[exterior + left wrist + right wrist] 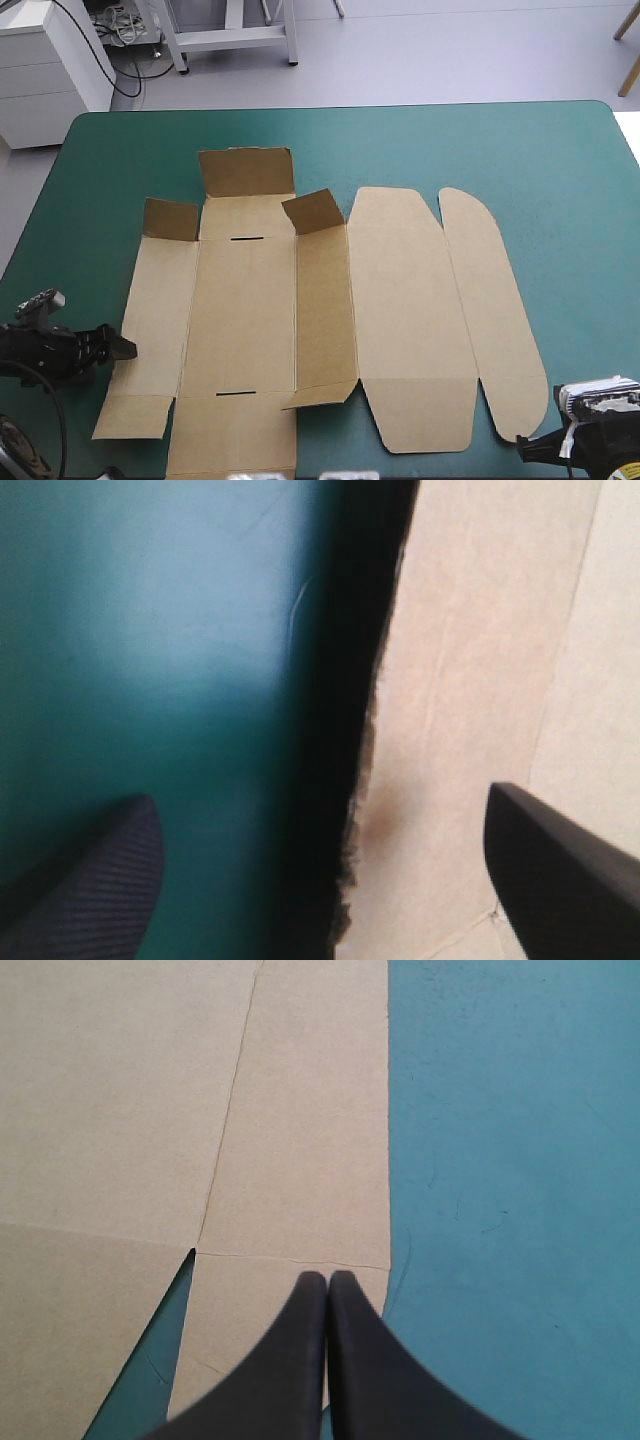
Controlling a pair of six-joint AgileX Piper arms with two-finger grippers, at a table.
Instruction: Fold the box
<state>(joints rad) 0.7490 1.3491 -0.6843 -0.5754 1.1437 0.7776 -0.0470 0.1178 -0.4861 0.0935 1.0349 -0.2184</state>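
Note:
The brown box (250,320) lies as a cut sheet on the teal-green cover (560,170), mostly flat. Three small flaps stand raised at its far side, and the rounded lid panels lie flat on the right. My left gripper (122,347) sits at the sheet's left edge, near the front. In the left wrist view it (325,880) is open, with the box's edge (470,680) running between its fingers, slightly off the cover. My right gripper (530,447) is shut at the near tip of the outer lid flap. The right wrist view shows its tips (327,1278) over that flap (300,1160).
The sheet's near flap (235,440) reaches the table's front edge. A wide band of cover (500,1160) shows to the right of the box and along the far side.

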